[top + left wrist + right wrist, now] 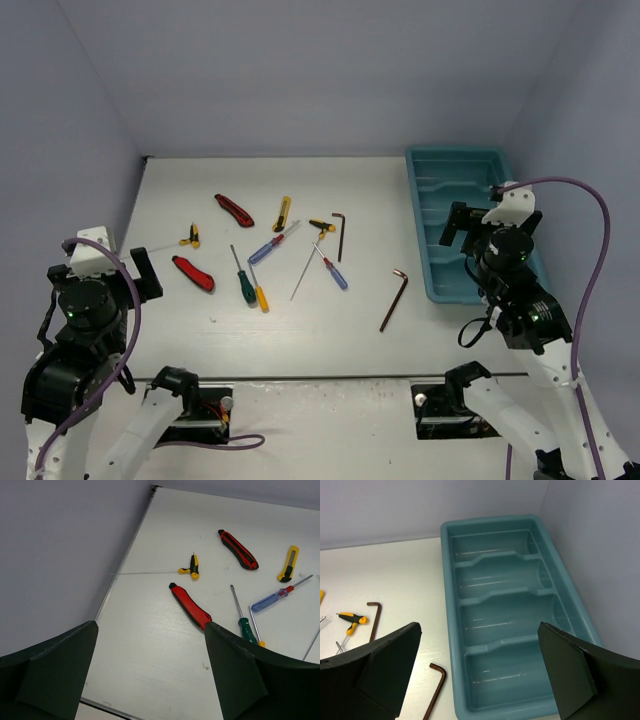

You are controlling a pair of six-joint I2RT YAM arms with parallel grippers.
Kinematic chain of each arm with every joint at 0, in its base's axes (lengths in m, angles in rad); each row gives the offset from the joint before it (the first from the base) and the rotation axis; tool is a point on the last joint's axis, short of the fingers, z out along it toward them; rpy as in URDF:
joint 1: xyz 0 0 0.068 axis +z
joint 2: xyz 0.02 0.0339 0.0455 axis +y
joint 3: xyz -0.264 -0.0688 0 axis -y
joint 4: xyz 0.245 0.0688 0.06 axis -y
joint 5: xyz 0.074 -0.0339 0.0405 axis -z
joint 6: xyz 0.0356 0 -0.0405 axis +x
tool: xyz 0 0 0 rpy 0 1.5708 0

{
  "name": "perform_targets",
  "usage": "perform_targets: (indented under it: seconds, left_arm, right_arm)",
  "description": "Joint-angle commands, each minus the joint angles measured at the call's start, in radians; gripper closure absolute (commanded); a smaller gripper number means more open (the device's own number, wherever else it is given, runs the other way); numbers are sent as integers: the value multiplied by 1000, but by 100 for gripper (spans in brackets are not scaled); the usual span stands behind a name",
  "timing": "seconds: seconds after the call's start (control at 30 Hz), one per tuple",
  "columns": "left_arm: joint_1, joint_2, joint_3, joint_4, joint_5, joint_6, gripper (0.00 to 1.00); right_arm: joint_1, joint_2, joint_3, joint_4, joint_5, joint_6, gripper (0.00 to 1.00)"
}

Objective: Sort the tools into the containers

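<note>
Left tool (150,626): jaws spread wide, nothing between them. It hangs over the left edge of the desk (330,340), toward the near corner.

The closest piece to it is the red utility knife (193,273), lying flat just ahead and inward. In the wrist view, the knife's near end points at the finger on the right of that view. Next inward, the green screwdriver (243,280) and a yellow-handled screwdriver (258,292) lie side by side. Toward the far edge I see a yellow-and-black T-handle key (190,237), a red-and-black knife (234,209) and a yellow knife (283,213).

Mid-desk:
- blue screwdriver (272,243)
- thin rod (305,272)
- smaller blue screwdriver (333,272)
- second T-handle key (322,227)
- dark hex key (340,235)

A brown hex key (395,298) lies apart, between this cluster and the tray.

Right tool (479,627): jaws released, holding nothing. It hovers above the near half of the teal tray (446,580), which runs along the right edge up to the far right corner. I count four compartments. Every piece I can see lies on the desk, outside the tray. The brown hex key is nearest this tool, just left of the tray's near corner.
</note>
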Motion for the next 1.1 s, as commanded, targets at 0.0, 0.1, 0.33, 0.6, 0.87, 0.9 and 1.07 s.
perform_targets:
  seconds: [0.0, 0.1, 0.33, 0.6, 0.87, 0.9, 1.07]
  left_arm:
    - [-5, 58, 35, 28, -34, 17, 14]
    - [-5, 68, 33, 32, -16, -6, 14]
    - [-5, 112, 28, 28, 17, -60, 14]
    - [-5, 111, 41, 25, 49, -85, 14]
    - [-6, 90, 30, 25, 57, -89, 14]
    - [-7, 87, 28, 25, 60, -94, 14]
    - [-14, 81, 22, 26, 77, -110, 14]
  right_arm:
    - [6, 18, 32, 56, 36, 71, 0]
    - [6, 41, 14, 54, 0, 128, 0]
    - [8, 243, -12, 35, -322, 309, 0]
    - [210, 343, -90, -33, -87, 569, 0]
    - [354, 442, -164, -148, 69, 845, 36]
    - [365, 453, -177, -169, 82, 886, 37]
    - [378, 524, -198, -230, 113, 1030, 39]
